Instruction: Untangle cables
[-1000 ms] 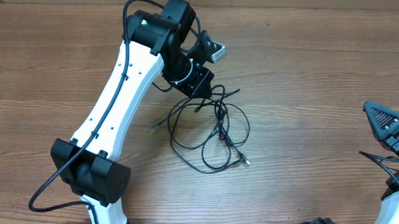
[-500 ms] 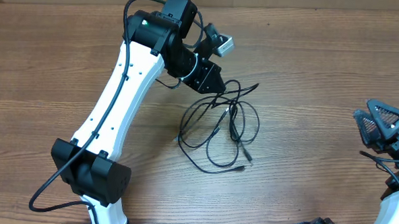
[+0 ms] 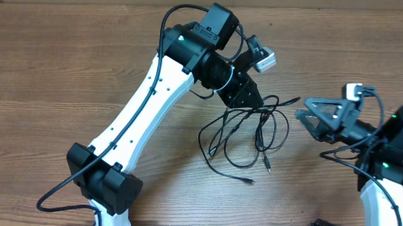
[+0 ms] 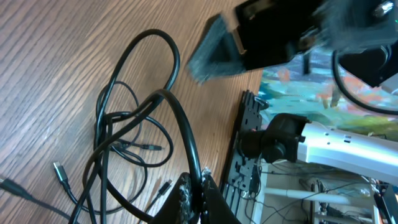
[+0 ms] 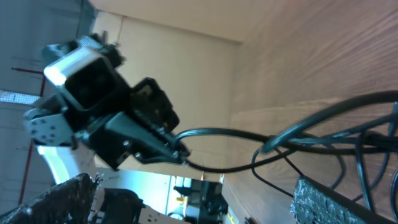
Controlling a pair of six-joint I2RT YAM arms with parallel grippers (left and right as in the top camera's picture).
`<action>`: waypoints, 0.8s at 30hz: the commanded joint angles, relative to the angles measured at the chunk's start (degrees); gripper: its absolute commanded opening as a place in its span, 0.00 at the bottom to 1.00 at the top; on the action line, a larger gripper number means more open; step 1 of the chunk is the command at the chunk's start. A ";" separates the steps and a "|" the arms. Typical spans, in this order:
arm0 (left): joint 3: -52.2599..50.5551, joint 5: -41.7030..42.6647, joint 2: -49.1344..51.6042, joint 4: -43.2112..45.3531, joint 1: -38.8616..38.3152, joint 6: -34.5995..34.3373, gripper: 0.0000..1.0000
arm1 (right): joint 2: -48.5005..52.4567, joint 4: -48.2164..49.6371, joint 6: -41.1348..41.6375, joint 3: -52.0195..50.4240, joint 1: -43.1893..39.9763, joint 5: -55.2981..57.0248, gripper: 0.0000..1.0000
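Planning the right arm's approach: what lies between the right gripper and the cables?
Only bare table, seen overhead; the open right gripper faces the cables across a small gap.

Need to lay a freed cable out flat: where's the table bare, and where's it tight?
Bare: the table left of the left arm, the far right corner beyond the right gripper, and the near strip in front of the cables. Crowded: the middle, where the left gripper is shut on the cables and the open right gripper sits close by.
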 commanded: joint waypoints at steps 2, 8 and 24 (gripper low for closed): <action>0.07 2.14 0.09 0.35 -1.16 1.46 0.04 | -0.04 -4.50 -0.52 0.33 5.27 11.72 1.00; 0.07 5.18 0.09 0.39 -2.10 1.51 0.04 | -0.04 -7.19 -0.48 0.33 8.92 19.32 0.96; 0.07 3.65 0.09 0.07 -2.47 0.50 0.04 | -0.07 -6.12 0.20 0.35 9.46 20.92 0.04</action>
